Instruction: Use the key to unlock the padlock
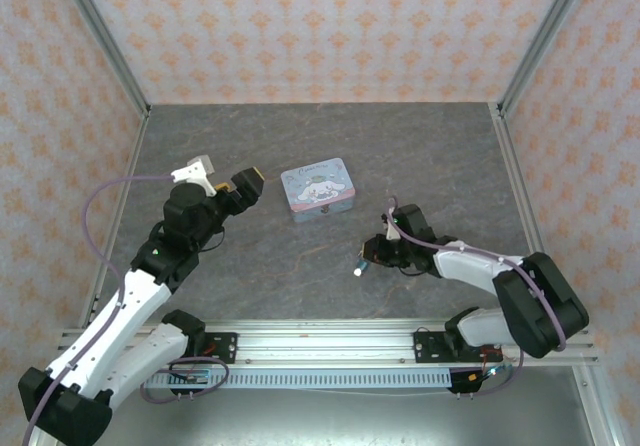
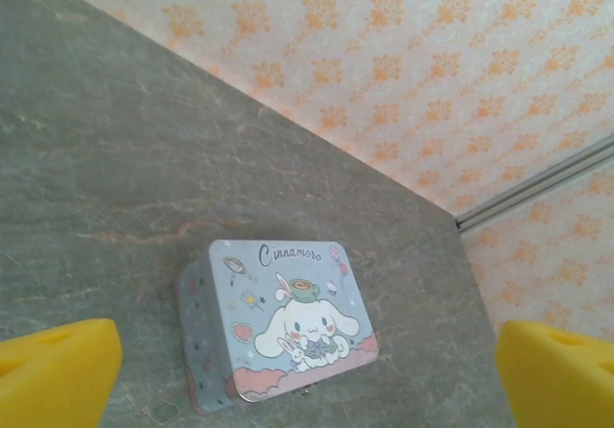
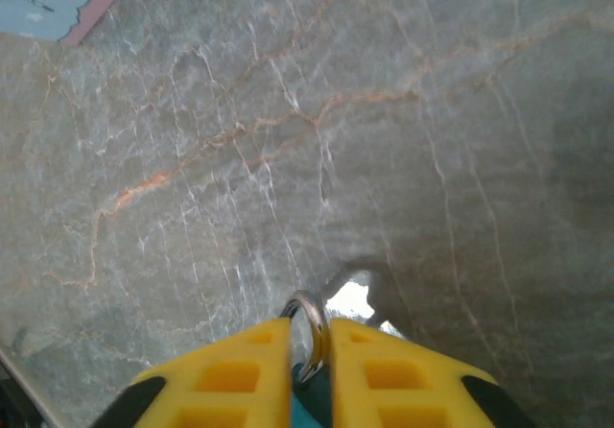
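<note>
My right gripper (image 3: 309,330) is shut on the padlock (image 3: 313,411), a small teal-dark body wedged between the yellow fingers (image 3: 240,370). A silver loop (image 3: 317,332) pokes out past the tips. Just beyond it a small bright shiny patch shows. From above, the right gripper (image 1: 374,256) sits low over the table right of centre, with a tiny pale tip (image 1: 358,269) at its front. My left gripper (image 1: 246,186) hovers open, its yellow pads (image 2: 58,375) wide apart and nothing between them.
A pale blue cartoon-printed tin (image 1: 318,189) lies closed at the table's middle, just ahead of the left gripper; the same tin (image 2: 278,327) shows from the left wrist. Patterned walls and metal posts (image 1: 105,41) ring the grey marbled table (image 1: 430,156).
</note>
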